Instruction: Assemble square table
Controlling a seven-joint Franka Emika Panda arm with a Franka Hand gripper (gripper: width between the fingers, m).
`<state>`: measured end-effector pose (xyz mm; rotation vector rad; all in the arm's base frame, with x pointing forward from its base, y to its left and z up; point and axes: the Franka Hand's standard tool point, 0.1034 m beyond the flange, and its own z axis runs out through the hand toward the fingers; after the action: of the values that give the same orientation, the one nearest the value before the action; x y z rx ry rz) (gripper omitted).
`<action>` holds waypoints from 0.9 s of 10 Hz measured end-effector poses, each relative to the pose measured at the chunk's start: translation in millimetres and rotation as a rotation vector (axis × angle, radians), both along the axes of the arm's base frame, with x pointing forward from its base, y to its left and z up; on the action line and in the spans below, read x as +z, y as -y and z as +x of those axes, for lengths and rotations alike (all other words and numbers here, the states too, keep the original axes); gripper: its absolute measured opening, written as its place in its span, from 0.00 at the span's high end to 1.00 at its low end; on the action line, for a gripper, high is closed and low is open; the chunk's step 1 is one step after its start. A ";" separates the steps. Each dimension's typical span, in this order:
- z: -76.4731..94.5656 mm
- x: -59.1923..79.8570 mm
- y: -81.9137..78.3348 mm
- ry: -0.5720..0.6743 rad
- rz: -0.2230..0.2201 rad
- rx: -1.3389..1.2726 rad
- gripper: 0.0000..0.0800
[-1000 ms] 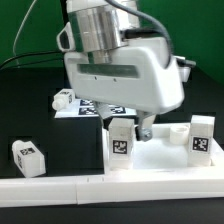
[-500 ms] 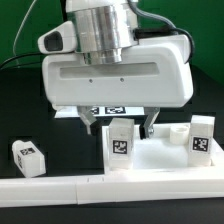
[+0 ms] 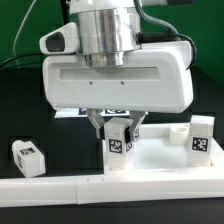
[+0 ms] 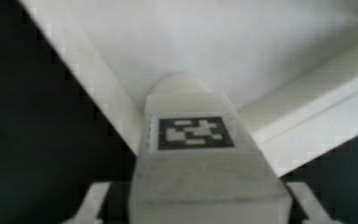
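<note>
Just behind the long white rail [image 3: 60, 188] at the front, the gripper [image 3: 119, 130] is hanging straight down. Its fingers [image 3: 99, 126] are pressing against both sides of the held leg [image 3: 121, 145]. That leg is standing upright on the tabletop [image 3: 165, 160], at its corner toward the exterior view's left, with its tag facing the camera. Whether its foot is sitting in a corner hole is hidden. The wide white hand body is covering most of the marker board [image 3: 112, 111] behind. Three legs are showing: a loose leg [image 3: 27, 157] lying on the black table [image 3: 25, 120], the held leg, and a second upright leg [image 3: 203, 138] toward the exterior view's right.
</note>
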<state>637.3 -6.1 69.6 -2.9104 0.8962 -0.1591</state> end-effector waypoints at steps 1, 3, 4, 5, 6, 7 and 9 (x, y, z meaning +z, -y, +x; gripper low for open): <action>0.0 0.0 0.0 -0.002 0.005 -0.038 0.65; -2.5 0.0 1.0 -0.042 0.036 -0.239 0.65; -3.0 2.5 2.0 -0.093 0.060 -0.348 0.65; -0.6 3.4 4.0 -0.109 0.085 -0.496 0.65; -0.4 3.2 2.8 -0.121 0.109 -0.693 0.65; -1.1 0.6 0.3 -0.127 0.152 -0.916 0.65; -1.2 -1.3 -3.2 -0.126 0.176 -1.143 0.64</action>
<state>636.1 -2.9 68.3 -1.9157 2.3044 0.0378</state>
